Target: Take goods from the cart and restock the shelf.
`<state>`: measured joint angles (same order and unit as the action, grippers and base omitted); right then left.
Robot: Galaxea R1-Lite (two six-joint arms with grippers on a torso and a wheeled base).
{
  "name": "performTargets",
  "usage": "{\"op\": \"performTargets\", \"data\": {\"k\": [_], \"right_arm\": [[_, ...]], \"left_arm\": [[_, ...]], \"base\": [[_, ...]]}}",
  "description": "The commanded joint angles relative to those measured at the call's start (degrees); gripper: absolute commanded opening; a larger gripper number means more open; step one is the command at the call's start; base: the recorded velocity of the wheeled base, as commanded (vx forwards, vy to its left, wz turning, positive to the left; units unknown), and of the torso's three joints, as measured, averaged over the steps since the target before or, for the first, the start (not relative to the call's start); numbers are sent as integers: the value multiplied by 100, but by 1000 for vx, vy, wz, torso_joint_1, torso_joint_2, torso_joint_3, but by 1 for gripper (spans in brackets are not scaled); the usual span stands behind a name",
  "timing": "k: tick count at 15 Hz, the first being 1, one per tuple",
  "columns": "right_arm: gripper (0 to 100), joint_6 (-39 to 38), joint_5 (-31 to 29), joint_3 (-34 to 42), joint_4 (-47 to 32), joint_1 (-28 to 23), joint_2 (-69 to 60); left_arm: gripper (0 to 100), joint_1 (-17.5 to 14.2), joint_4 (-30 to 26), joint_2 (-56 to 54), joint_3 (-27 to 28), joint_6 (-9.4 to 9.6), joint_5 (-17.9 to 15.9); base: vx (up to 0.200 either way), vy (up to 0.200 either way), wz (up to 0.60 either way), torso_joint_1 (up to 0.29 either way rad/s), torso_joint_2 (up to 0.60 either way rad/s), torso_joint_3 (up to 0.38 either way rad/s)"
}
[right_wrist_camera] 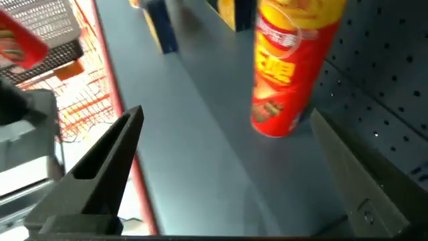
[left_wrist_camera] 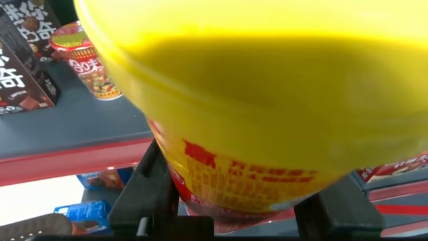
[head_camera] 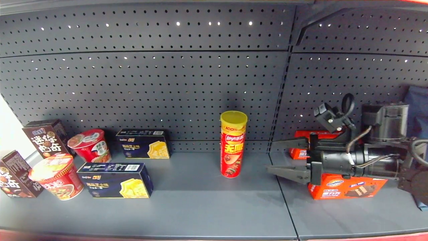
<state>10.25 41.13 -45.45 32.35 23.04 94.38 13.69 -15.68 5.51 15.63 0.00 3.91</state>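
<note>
A red chips can with a yellow lid (head_camera: 233,144) stands upright near the back of the grey shelf (head_camera: 207,204). My right gripper (head_camera: 286,159) hovers just to its right, open, with nothing between its fingers. In the right wrist view the same can (right_wrist_camera: 291,67) stands beyond the spread fingertips (right_wrist_camera: 107,154), apart from them. My left gripper (left_wrist_camera: 241,204) is shut on a second yellow-lidded chips can (left_wrist_camera: 267,100), whose sides sit between the dark fingers (left_wrist_camera: 144,194). It is held in front of and below the shelf's red front edge (left_wrist_camera: 67,164).
On the shelf's left stand dark blue boxes (head_camera: 117,179), cup noodles (head_camera: 57,175) and brown chocolate boxes (head_camera: 13,174). Orange boxes (head_camera: 347,185) lie behind the right arm. Bare shelf floor lies between the blue boxes and the can. The red wire cart (right_wrist_camera: 60,100) stands below.
</note>
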Motion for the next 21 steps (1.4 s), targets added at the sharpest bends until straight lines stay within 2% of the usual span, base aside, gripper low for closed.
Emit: {"op": "performTargets", "data": {"k": [1,8,18,21], "right_arm": [[100,29,79,-421,69,-45,828],[100,56,0,-1001,104,-45,1627],[100,21,-246,-2267,96,69,2673],[100,12,-281,-2364,122,122,2840]], "left_arm": [[0,-7,-6,11,-7,-9,13],[0,-15,12,3,-121,-9,57],[0,-15,21,3,-253,-18,57],[0,-15,12,3,-271,-18,66]], "base": [[0,0,0,0,0,0],[0,0,0,0,0,0],[0,0,0,0,0,0],[0,0,0,0,0,0]]}}
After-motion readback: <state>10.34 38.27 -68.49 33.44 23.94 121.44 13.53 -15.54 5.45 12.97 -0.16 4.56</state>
